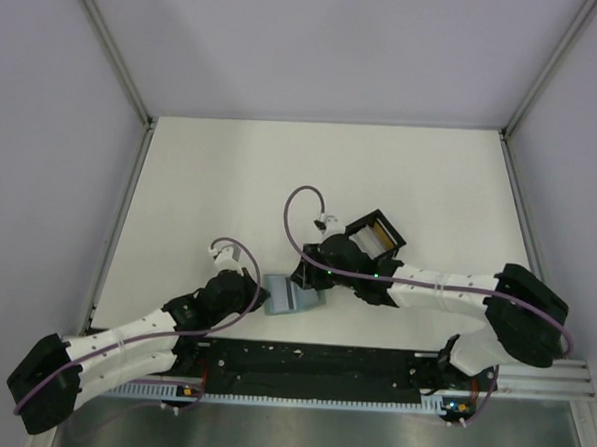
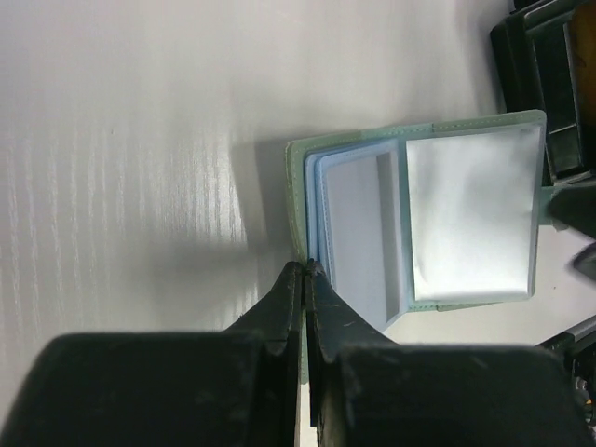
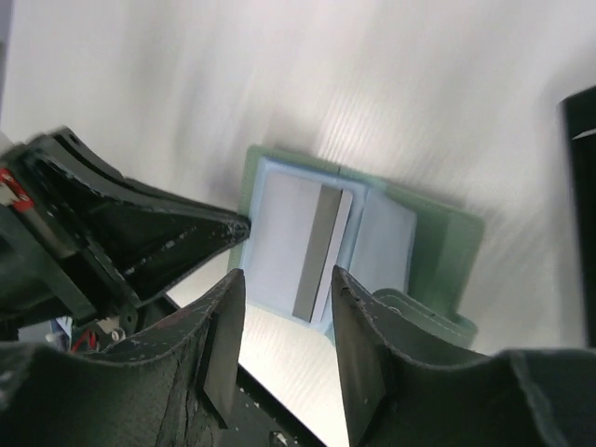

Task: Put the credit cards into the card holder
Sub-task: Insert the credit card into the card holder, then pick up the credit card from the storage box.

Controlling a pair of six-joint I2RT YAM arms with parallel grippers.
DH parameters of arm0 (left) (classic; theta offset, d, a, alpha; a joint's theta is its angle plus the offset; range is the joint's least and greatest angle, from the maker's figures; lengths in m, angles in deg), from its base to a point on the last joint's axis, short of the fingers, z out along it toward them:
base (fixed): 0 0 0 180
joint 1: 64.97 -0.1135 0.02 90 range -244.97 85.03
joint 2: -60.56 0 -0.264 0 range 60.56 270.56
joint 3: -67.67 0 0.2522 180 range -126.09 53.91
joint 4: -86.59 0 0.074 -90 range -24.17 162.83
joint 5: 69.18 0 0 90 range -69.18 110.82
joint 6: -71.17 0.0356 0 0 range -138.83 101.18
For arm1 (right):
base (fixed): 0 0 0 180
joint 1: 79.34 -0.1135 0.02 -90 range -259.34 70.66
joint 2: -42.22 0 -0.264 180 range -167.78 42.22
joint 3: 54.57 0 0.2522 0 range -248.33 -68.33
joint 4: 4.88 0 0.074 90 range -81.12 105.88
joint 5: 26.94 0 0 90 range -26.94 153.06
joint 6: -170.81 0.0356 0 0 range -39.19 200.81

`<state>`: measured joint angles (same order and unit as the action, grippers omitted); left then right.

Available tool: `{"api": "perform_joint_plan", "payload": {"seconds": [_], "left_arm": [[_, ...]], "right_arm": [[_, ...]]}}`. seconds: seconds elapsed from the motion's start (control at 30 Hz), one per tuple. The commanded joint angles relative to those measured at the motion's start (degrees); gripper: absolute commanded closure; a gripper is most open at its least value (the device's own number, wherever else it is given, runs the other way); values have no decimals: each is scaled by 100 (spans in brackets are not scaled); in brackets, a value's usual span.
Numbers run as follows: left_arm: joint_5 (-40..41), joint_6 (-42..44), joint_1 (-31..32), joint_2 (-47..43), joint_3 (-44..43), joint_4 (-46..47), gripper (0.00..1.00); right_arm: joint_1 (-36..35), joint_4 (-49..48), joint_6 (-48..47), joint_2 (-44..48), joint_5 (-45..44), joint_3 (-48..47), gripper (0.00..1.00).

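- The card holder (image 1: 293,297) lies open and flat on the surface (image 1: 281,173), at 6 o'clock of the surface, close to the near edge and between the two tools.
- Its outer cover is sage green. The slotted inside is pale blue-grey.
- Left tool (image 1: 258,293): positioned at 9 o'clock of the card holder in the top view.
- In the left wrist view, the left tool (image 2: 305,272) has its fingers pressed together with no gap. The tips touch the green edge of the card holder (image 2: 419,223). Nothing is visible between the fingers.
- Right tool (image 1: 311,276): positioned at 12 to 1 o'clock of the card holder, above its far part.
- In the right wrist view, the right tool (image 3: 287,284) has its fingers spread and nothing sits between them. It hangs over the card holder (image 3: 447,251) without visible contact.
- One credit card (image 3: 303,247), pale grey-white with a dark stripe, lies on the blue-grey panel nearest the left tool. Whether it sits inside a slot or only rests on the panel cannot be told.
- The opposite panel looks white in the left wrist view. Whether that is a card or a pocket cannot be told.
- A black box (image 1: 376,235) stands at 1 o'clock of the card holder, apart from it. Something yellow-orange shows inside.
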<state>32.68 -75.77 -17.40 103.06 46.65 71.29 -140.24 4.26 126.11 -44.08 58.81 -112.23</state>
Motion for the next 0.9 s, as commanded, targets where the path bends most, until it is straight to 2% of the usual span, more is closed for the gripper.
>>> {"api": "perform_joint_plan", "payload": {"seconds": [0.0,0.13,0.23,0.37,0.47,0.6,0.87], "left_arm": [[229,210,7,-49,-424,-276,100],[343,254,-2,-14,-574,-452,100],[457,289,6,-5,-653,-602,100],[528,351,-11,100,-697,-681,100],[502,386,-37,249,-732,-663,100],[405,413,-81,425,-715,-488,100],[335,421,-108,347,-776,-444,100]], "right_arm": [[420,636,-548,920,-427,-57,56],[1061,1348,-829,1492,-717,-75,46],[1746,1788,-1093,1765,-622,-92,43],[2555,2096,-1610,1714,-375,-241,35],[3013,2185,-1945,1380,80,-417,35],[3269,2185,-2297,853,170,-681,35],[3331,2185,-2561,62,267,-1112,35]]}}
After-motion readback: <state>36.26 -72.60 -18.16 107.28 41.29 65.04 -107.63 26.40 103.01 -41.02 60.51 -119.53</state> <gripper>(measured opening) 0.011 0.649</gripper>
